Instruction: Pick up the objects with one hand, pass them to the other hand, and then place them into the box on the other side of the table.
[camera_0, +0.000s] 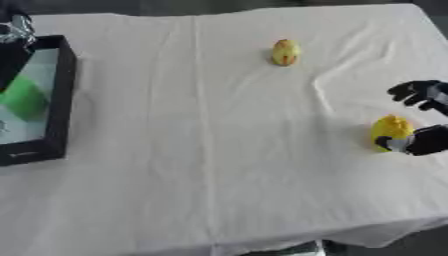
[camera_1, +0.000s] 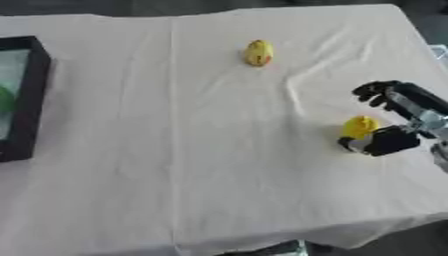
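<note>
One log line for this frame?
right hand: around yellow object, grasp unclear | second yellow object: untouched | box: holds green item

Table's covered in a matt white cloth (camera_0: 219, 150), wrinkly in spots. One yellow object has red streaks, the other a lumpy top; the box (camera_0: 61, 95) has matt black walls.

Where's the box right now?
The box sits at the table's left edge, across from the right robot hand, with something green inside.
</note>
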